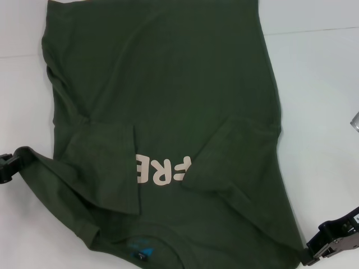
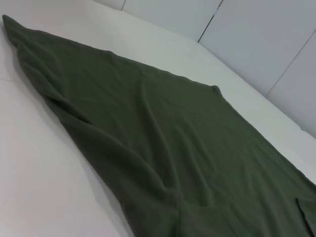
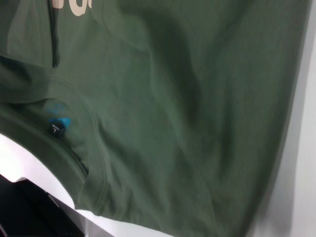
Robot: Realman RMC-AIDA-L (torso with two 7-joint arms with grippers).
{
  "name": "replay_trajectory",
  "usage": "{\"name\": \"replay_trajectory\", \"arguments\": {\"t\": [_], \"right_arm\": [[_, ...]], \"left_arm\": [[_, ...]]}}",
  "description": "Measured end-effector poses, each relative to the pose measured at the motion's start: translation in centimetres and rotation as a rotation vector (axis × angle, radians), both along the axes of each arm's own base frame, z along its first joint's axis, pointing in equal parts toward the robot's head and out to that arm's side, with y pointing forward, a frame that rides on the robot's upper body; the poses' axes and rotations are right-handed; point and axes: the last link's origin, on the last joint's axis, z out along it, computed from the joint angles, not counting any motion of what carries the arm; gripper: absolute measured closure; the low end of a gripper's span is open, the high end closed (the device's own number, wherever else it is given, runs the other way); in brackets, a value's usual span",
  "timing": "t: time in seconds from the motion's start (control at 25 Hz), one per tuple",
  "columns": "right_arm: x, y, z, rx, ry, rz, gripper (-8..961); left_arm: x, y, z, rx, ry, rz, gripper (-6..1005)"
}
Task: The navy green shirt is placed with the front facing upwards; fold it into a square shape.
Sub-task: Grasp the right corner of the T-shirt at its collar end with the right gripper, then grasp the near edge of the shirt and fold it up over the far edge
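The navy green shirt (image 1: 162,112) lies spread over the middle of the white tabletop (image 1: 320,101), collar toward the near edge and hem toward the far edge, with both sleeves already folded inward so that they cover part of the pale lettering (image 1: 162,168); the blue neck label (image 3: 59,123) shows at the collar, close to the near edge. The left claw (image 1: 7,167) sits at the near left side of the tabletop and appears pinched on the shirt's shoulder fabric, which rises toward it in a small peak; the right claw (image 1: 331,238) sits at the near right corner, touching the shirt's other shoulder corner, and seems closed on it too, though its fingertips are largely hidden. The main risk, as I judge it, is uneven carrying: if one claw travels faster or higher toward the far edge, the fold line will skew and no square will result; a thin pinch could slip and drop a corner; dragging rather than lifting could undo the tucked sleeves or bunch the body cloth.
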Motion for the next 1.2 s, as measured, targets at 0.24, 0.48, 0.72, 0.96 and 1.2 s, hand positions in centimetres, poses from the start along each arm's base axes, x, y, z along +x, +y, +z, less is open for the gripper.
{"name": "replay_trajectory", "arguments": {"t": [0.24,0.48,0.72,0.96,1.2], "right_arm": [[0.2,-0.1,0.0,-0.005,-0.014,-0.003,830],[0.3,-0.1,0.0,0.0,-0.01,-0.002,902],[0.5,-0.3,0.0,0.009,-0.007,-0.003,940],[1.2,-0.5,0.6,0.115,0.063,0.004,941],[1.9,-0.8,1.2,0.226,0.127,0.042,941]], "left_arm": [[0.0,0.0,0.0,0.0,0.0,0.001,950],[0.0,0.0,0.0,0.0,0.0,0.001,950],[0.0,0.1,0.1,0.001,0.002,-0.002,950],[0.1,0.1,0.3,0.018,-0.013,-0.005,950],[0.1,-0.1,0.5,0.024,-0.026,-0.003,951]]}}
